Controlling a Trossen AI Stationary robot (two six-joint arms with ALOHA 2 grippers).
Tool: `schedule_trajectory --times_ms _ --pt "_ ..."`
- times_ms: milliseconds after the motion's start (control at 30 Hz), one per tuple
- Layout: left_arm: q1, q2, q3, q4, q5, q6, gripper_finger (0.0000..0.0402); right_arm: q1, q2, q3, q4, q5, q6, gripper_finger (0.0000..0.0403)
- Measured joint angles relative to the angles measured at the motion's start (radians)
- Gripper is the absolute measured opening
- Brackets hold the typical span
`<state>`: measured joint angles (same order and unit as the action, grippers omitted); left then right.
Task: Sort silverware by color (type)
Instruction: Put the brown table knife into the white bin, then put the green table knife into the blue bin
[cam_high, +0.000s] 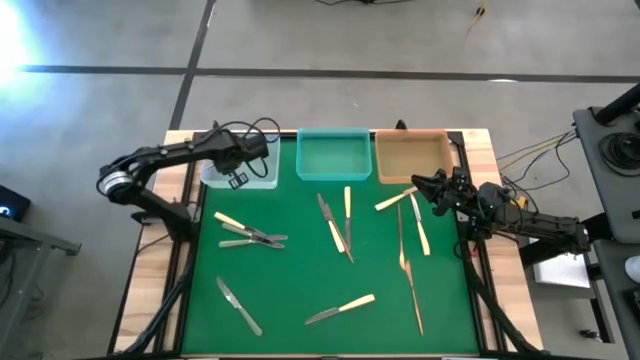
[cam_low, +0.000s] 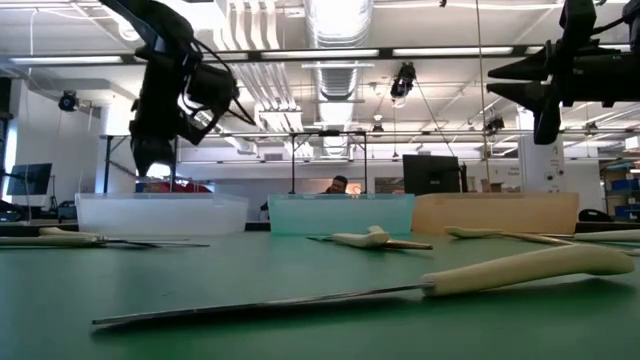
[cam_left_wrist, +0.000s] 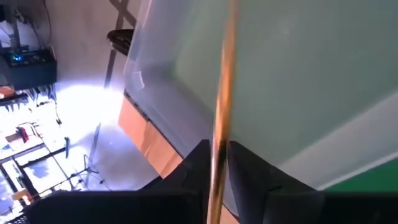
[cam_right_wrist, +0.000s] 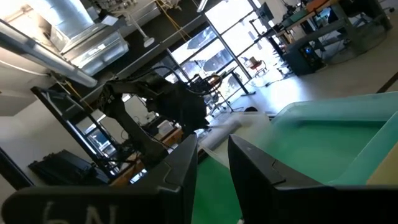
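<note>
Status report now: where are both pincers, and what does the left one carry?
Left pincer over clear bin, gold utensil between its fingers. Right pincer waiting by amber bin, nothing in it. Remaining silverware loose on mat. Path clear.

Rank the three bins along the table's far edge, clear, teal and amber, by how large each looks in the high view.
1. Teal bin and amber bin: alike in size, so no order between them.
2. Clear bin: unsure; the left gripper and its arm cover much of it.
</note>
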<state>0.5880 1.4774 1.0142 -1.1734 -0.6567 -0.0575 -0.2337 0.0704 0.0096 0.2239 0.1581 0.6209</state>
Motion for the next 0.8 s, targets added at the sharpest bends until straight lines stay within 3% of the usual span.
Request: schedule_trajectory --times_ms 333,400,600,800 --pt "0.006 0.049 0.003 0.02 0.003 0.022 0.0072 0.0 0.0 0.0 -0.004 0.0 0.0 0.0082" --pt "0.004 0.043 0.007 0.016 0.042 0.007 0.008 0.0 0.0 0.0 -0.005 0.0 0.0 0.0082" --pt "-0.021 0.015 0.093 -0.021 0.337 -0.047 0.009 0.0 0.0 0.0 -0.006 0.0 0.0 0.0082" --pt "-0.168 -0.003 0.248 -0.179 0.682 -0.071 0.009 0.0 0.001 0.0 -0.006 0.0 0.0 0.0082"
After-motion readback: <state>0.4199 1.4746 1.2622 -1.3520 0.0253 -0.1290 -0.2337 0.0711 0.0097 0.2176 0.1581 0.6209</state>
